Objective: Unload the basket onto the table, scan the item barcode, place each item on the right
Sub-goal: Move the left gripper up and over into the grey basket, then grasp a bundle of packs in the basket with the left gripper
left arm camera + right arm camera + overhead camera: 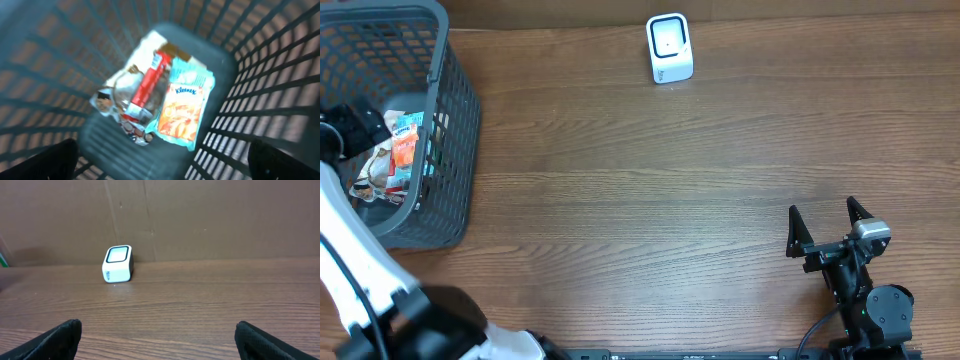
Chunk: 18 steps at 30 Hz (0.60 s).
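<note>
Several packaged items lie in the grey mesh basket [450, 120] at the table's left. In the left wrist view I see an orange and teal Kleenex pack [184, 112], a red wrapper [146, 87] and a clear snack bag [117, 95] on the basket floor. My left gripper [162, 162] hovers open above them inside the basket, nothing between its fingers. The white barcode scanner [669, 48] stands at the table's far edge, seen also as the scanner [118, 263] in the right wrist view. My right gripper [828, 228] rests open at the front right, facing the scanner.
The basket's walls [270, 75] close in around my left gripper on all sides. A brown wall [200, 215] rises behind the scanner. Bare wooden tabletop [650, 190] stretches between basket, scanner and right arm.
</note>
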Each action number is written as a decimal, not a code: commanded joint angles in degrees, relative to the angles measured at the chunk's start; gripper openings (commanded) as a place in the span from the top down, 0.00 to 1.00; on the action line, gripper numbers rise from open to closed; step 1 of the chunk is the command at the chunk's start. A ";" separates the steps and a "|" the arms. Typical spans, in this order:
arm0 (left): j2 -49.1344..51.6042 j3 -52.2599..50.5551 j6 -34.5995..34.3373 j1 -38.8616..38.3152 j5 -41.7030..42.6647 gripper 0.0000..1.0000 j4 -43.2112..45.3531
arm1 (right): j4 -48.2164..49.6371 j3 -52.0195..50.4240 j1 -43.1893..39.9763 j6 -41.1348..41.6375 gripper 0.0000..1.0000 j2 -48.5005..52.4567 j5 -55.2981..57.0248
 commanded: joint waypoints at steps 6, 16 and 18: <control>8.20 0.37 11.08 0.20 4.96 0.00 0.00 | 0.35 -0.59 -0.37 -0.04 0.00 -0.57 0.50; 16.00 0.37 15.69 0.13 7.91 0.00 -0.28 | 0.35 -0.61 -0.37 -0.04 0.00 -0.57 0.50; 17.62 0.37 16.22 0.02 7.98 0.00 -0.37 | 0.35 -0.61 -0.37 -0.04 0.00 -0.57 0.50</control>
